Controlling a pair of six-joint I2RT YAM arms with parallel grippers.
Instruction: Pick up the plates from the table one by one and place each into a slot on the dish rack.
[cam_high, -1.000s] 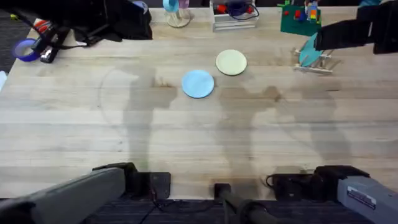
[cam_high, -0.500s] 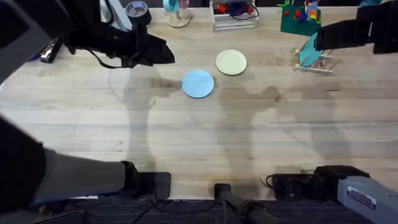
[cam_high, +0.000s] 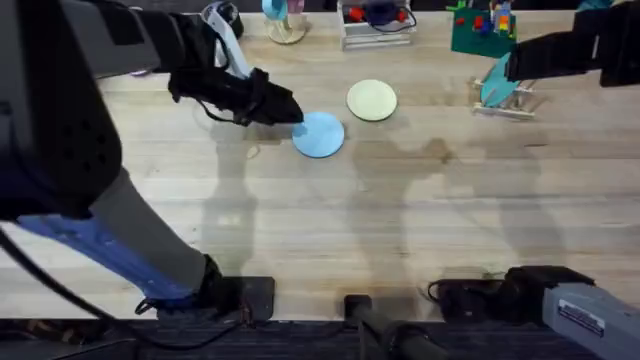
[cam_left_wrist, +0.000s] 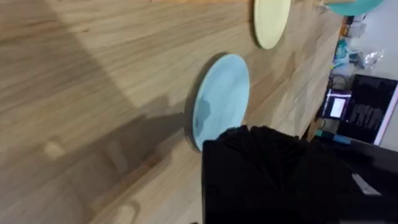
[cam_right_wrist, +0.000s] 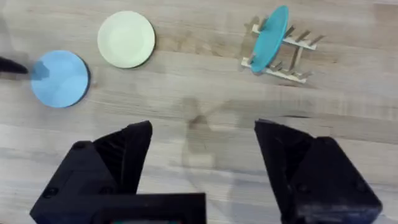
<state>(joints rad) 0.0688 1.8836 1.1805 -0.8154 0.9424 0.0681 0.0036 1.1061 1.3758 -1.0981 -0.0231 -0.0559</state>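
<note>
The light blue plate (cam_high: 322, 136) lies flat at the table's (cam_high: 320, 230) middle back, and the pale yellow plate (cam_high: 372, 100) lies just beyond it to the right. My left gripper (cam_high: 287, 112) has reached across and sits low at the blue plate's left edge; in the left wrist view its black body (cam_left_wrist: 264, 171) overlaps the near rim of the blue plate (cam_left_wrist: 221, 99). My right gripper (cam_right_wrist: 203, 140) hangs open and empty high above the table, looking down on the blue plate (cam_right_wrist: 60, 79), the yellow plate (cam_right_wrist: 126, 38) and the dish rack (cam_right_wrist: 292, 59).
A teal plate (cam_high: 494, 82) stands upright in the dish rack (cam_high: 520, 105) at the back right. A white crate, a green toy block (cam_high: 482, 32) and a glass (cam_high: 285, 22) line the far edge. The right arm (cam_high: 575, 55) shows dark above the rack.
My left arm has swung from the far back left across to the blue plate's left edge. The plates, the rack and the right arm have not moved.
</note>
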